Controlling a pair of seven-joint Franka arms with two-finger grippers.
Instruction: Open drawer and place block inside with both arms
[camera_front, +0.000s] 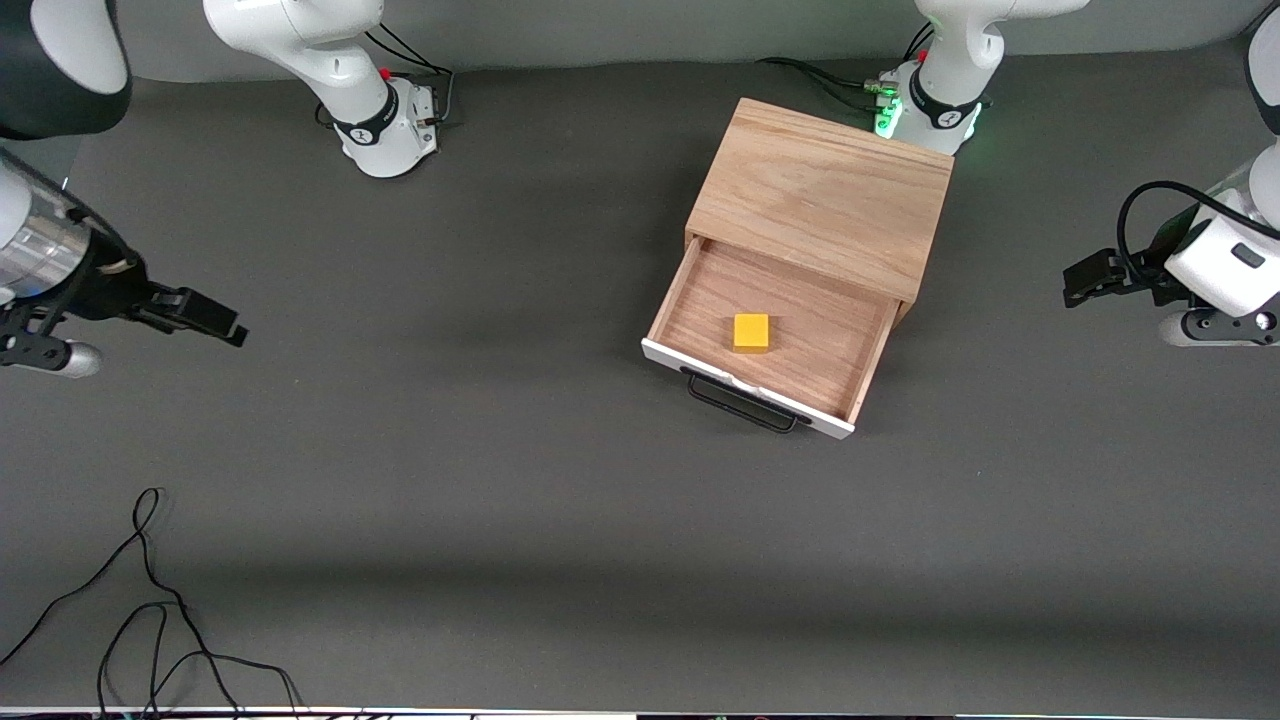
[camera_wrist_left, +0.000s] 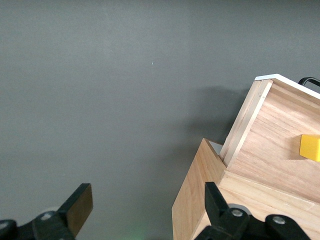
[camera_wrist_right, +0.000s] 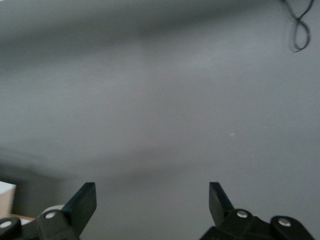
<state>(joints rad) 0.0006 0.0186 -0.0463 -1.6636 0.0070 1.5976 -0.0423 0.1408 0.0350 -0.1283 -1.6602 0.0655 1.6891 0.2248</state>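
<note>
**Block already in the open drawer**

The block (camera_front: 751, 332) sits in the pulled-out drawer (camera_front: 690, 290), right of frame centre — between both grippers. Left gripper (camera_front: 1085, 280), fingers apart, hangs nearer at right edge; right gripper (camera_front: 205, 318), also spread, moves at left edge over the table (camera_front: 480, 450).

Right gripper (camera_wrist_right: 150, 207) with fingers (camera_wrist_right: 85, 202) spread wide over bare grey table (camera_wrist_right: 165, 100), black cable loop (camera_wrist_right: 299, 30) at one corner

The shallow wooden drawer (camera_front: 775, 320) with white front panel is pulled out; the small yellow cube block (camera_front: 751, 332) is laid inside it.
</note>
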